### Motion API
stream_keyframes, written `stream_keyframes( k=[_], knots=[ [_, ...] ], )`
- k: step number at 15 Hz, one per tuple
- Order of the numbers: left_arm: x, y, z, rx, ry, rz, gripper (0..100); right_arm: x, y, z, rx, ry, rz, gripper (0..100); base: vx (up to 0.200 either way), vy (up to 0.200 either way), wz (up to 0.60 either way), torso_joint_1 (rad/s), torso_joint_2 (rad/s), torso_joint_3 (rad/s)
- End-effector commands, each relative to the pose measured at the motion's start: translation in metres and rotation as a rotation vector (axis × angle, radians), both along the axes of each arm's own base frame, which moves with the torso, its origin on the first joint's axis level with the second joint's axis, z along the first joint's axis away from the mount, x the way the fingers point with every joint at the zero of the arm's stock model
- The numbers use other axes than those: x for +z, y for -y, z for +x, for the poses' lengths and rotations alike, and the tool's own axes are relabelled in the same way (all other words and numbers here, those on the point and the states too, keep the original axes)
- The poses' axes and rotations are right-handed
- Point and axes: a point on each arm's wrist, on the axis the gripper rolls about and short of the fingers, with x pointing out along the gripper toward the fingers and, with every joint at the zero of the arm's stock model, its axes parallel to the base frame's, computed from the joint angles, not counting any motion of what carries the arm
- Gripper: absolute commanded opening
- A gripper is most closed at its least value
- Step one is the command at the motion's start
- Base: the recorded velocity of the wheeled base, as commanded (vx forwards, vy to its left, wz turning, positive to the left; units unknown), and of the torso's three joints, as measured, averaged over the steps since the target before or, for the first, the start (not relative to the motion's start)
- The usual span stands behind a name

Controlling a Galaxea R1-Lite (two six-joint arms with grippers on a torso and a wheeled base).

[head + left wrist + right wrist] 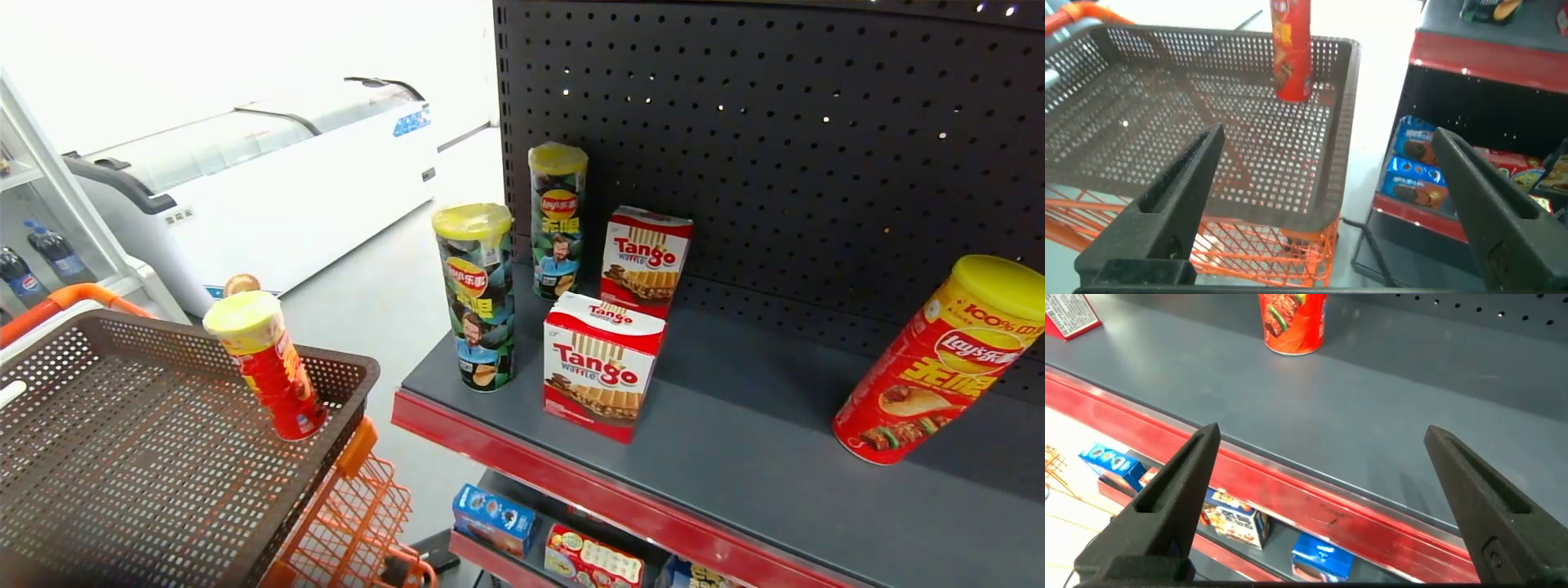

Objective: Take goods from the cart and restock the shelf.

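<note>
A red chip can with a yellow lid stands upright in the brown perforated cart basket, near its far right corner; the same can appears in the left wrist view. My left gripper hangs open above the basket's near right edge, holding nothing. On the grey shelf stand two green chip cans, two wafer boxes and a big red chip can. My right gripper is open in front of the shelf's red lip, with that red can beyond it.
Lower shelves hold blue and red snack boxes. The orange cart frame sits just left of the shelf. A white chest freezer stands behind the cart. A black pegboard backs the shelf.
</note>
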Motion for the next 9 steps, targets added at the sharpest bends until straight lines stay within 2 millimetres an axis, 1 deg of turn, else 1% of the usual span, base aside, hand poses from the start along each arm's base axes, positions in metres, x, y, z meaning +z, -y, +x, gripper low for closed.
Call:
stream_keyframes(
  k=[1, 2, 3, 4, 5, 8, 9],
  knots=[
    [0.048, 0.000, 0.010, 0.011, -0.060, 0.014, 100, 0.000, 0.000, 0.000, 0.000, -0.001, 0.000, 100, 0.000, 0.000, 0.00, 0.000, 0.00, 0.000],
    [0.054, 0.000, 0.019, 0.012, -0.107, 0.022, 100, 0.000, 0.000, 0.000, 0.000, -0.001, 0.000, 100, 0.000, 0.000, 0.00, 0.000, 0.00, 0.000],
    [0.059, 0.000, 0.032, 0.019, -0.166, 0.027, 100, 0.000, 0.000, 0.000, 0.000, -0.001, 0.000, 100, 0.000, 0.000, 0.00, 0.000, 0.00, 0.000],
    [0.070, 0.000, 0.047, 0.011, -0.193, 0.029, 100, 0.000, 0.000, 0.000, 0.000, -0.001, 0.000, 100, 0.000, 0.000, 0.00, 0.000, 0.00, 0.000],
    [0.075, 0.000, 0.062, 0.018, -0.232, 0.028, 100, 0.000, 0.000, 0.000, 0.000, -0.001, 0.000, 100, 0.000, 0.000, 0.00, 0.000, 0.00, 0.000],
    [0.088, -0.001, 0.114, 0.040, -0.314, 0.042, 100, 0.000, 0.000, 0.000, 0.000, -0.001, 0.000, 100, 0.000, 0.000, 0.00, 0.000, 0.00, 0.000],
    [0.088, -0.001, 0.134, 0.055, -0.335, 0.054, 100, 0.000, 0.000, 0.000, 0.000, -0.001, 0.000, 100, 0.000, 0.000, 0.00, 0.000, 0.00, 0.000]
  ],
)
